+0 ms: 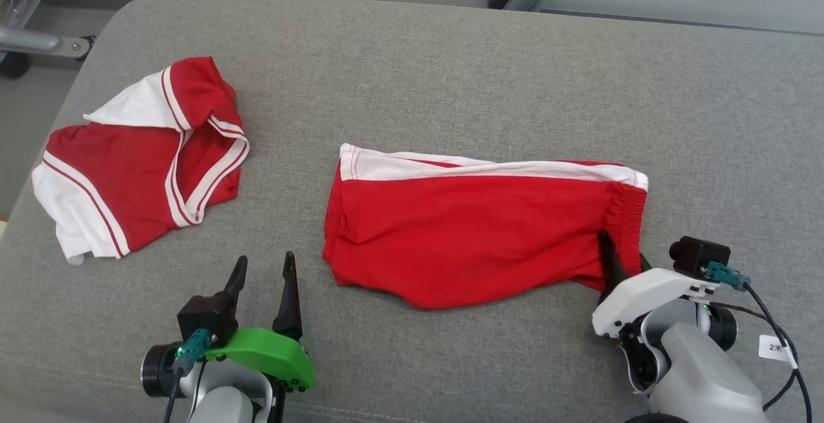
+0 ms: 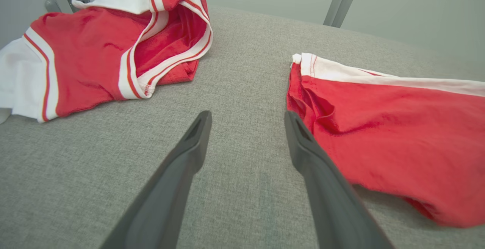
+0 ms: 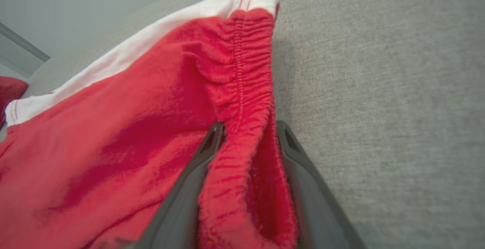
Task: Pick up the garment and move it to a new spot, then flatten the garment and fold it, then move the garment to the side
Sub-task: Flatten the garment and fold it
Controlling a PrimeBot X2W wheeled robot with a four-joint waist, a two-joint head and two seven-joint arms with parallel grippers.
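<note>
Head view has the red shorts point(image 1: 476, 236) lying near the middle of the grey cushion point(image 1: 450, 62), closer to its near edge. The waistband is toward the right edge and the leg hem toward the left. They lie mostly flat, with a white stripe along the far side and some rumpling at the near hem.

I judge the task to be about midway. A hold on the waistband is only being taken, no crosswise fold shows, and the shorts are not at a side. They look already doubled lengthwise. Only folding crosswise and setting aside look left to do.

A crumpled red-and-white other garment point(image 1: 141, 159) lies near the left edge, well apart from the shorts.

The right end effector point(image 1: 622, 249) is at the near right corner of the shorts. The left end effector point(image 1: 265, 259) stands wide over bare cushion between the two garments, holding nothing.

Right wrist view adds what the head view cannot. The gathered waistband point(image 3: 242, 63) runs down between the two fingers point(image 3: 204, 154), and cloth fills the narrowed gap. Whether the pinch is firm I cannot tell.

Left wrist view shows the hem end point(image 2: 303, 90) just beside the right-hand finger, apart from it, and folds in the cloth there.
</note>
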